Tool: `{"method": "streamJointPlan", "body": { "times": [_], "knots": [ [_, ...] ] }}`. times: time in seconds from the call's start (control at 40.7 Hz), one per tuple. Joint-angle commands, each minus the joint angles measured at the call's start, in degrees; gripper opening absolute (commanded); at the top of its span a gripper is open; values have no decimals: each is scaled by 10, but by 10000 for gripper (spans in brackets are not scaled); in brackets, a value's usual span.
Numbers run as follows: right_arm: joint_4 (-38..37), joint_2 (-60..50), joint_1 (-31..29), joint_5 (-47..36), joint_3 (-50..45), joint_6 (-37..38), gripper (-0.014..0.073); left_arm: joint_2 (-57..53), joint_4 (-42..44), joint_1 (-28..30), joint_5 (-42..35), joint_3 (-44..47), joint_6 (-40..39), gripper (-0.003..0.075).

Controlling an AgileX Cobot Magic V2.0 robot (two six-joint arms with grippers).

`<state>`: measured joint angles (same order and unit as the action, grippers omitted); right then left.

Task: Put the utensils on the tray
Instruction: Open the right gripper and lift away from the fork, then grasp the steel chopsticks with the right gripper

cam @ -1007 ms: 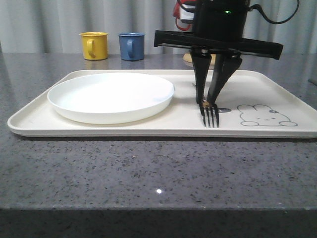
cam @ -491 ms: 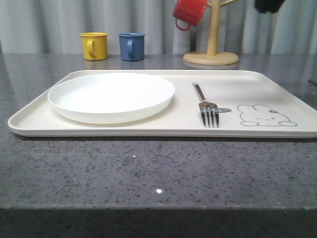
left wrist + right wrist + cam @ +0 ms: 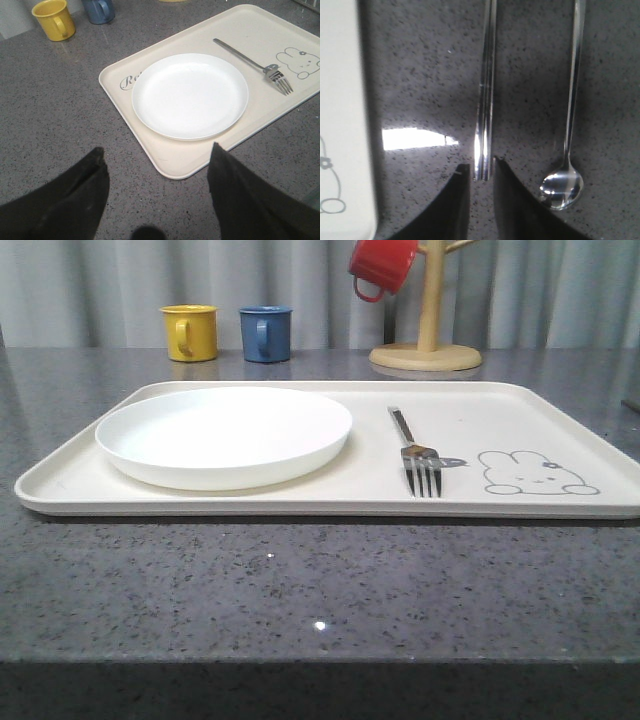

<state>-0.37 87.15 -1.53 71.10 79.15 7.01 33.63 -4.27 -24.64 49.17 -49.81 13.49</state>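
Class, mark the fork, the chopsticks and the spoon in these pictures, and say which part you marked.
fork (image 3: 422,467): front view, on the neck just above the tines.
chopsticks (image 3: 485,90): right wrist view, midway along the pair.
spoon (image 3: 562,187): right wrist view, in the bowl.

The surface (image 3: 300,580) is seen as dark grey speckled stone, polished enough that light is mirrored in it; the tray (image 3: 540,430) is finished in smooth cream plastic with a soft sheen; the plate (image 3: 225,435) is rendered in smooth glossy white. The fork (image 3: 420,460), the chopsticks (image 3: 485,100) and the spoon (image 3: 563,187) are made of bright polished metal, reflections being carried along their lengths; the yellow mug (image 3: 190,332), blue mug (image 3: 266,333) and red mug (image 3: 382,265) are coated in glossy enamel-like colour; the mug stand (image 3: 428,340) is shown as pale smooth wood.
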Motion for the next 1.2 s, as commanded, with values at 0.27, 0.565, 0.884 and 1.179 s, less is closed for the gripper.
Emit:
{"method": "streamJointPlan", "body": {
  "times": [0.27, 0.565, 0.884, 1.179],
  "knots": [
    [8, 54, -17, 0, -3, -21, 182, 1, -4, 1, -42, -14, -6, 421],
    [14, 85, -17, -29, -3, -22, 182, 1, -4, 1, -42, -14, -6, 421],
    [15, 89, -17, -45, -3, -22, 171, 1, -4, 1, -42, -14, -6, 421],
    [15, 90, -17, -43, -3, -22, 44, 1, -4, 1, -42, -14, -6, 421]
  ]
}}
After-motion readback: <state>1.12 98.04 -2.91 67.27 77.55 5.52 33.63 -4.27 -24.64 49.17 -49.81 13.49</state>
